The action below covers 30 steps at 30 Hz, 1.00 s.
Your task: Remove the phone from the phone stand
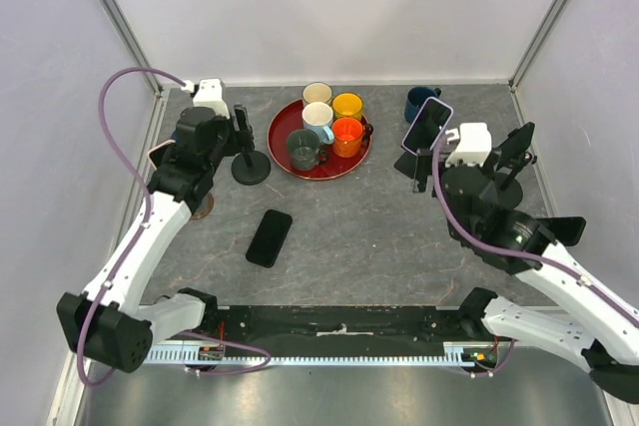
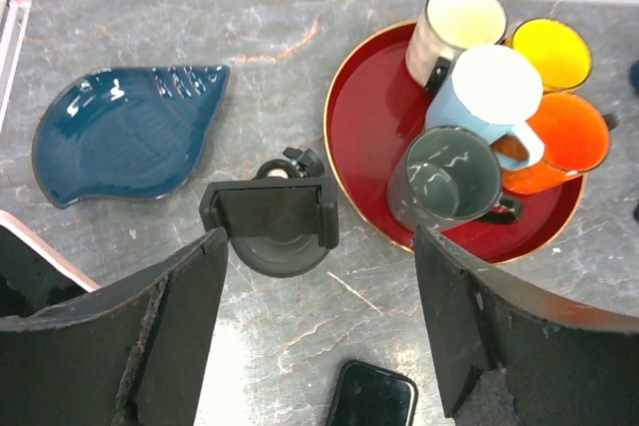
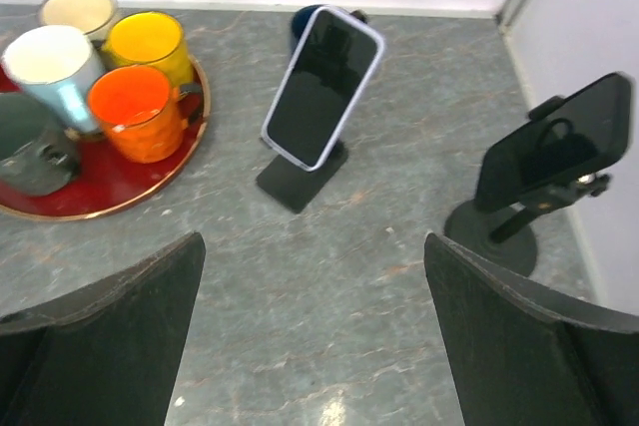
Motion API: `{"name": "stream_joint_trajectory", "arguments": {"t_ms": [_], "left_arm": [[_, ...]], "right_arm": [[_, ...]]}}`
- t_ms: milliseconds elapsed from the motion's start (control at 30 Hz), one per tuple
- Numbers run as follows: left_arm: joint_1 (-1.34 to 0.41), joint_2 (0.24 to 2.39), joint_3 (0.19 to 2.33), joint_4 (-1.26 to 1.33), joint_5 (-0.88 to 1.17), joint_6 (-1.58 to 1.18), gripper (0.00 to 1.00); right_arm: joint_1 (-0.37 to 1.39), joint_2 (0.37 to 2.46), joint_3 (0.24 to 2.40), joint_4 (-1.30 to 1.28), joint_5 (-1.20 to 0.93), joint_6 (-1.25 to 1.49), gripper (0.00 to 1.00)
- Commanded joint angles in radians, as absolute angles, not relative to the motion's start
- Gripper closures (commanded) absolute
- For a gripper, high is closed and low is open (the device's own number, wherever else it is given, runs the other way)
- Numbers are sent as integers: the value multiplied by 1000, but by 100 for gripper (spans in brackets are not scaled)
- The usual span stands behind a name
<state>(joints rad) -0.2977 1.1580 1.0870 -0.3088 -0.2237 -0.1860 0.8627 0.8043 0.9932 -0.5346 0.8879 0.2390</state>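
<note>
phone [image 3: 321,87] on its stand [image 3: 298,184] ahead of the right gripper [image 3: 312,246], jaws wide apart, apparently empty

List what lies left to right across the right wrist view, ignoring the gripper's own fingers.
Left to right: red tray holding mugs → pale-cased phone leaning on a flat black stand → dark phone clamped in a round-based stand.
</note>
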Motion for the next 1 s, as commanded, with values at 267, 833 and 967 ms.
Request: {"name": "stream_joint_trajectory", "arguments": {"t_ms": [267,833,967], "left_arm": [[-295,1022,1094,-259,-250,-173,20],[-336,997,1094,-262,-310,-126,21],[-336,996,1097,-268,-302,-126,21]], "right_arm": [[243,1048,1255,-649,602,213,2],[-288,1206,1158,-388,113,276,24],[-301,1262,1173,-385,112,264,41]]}}
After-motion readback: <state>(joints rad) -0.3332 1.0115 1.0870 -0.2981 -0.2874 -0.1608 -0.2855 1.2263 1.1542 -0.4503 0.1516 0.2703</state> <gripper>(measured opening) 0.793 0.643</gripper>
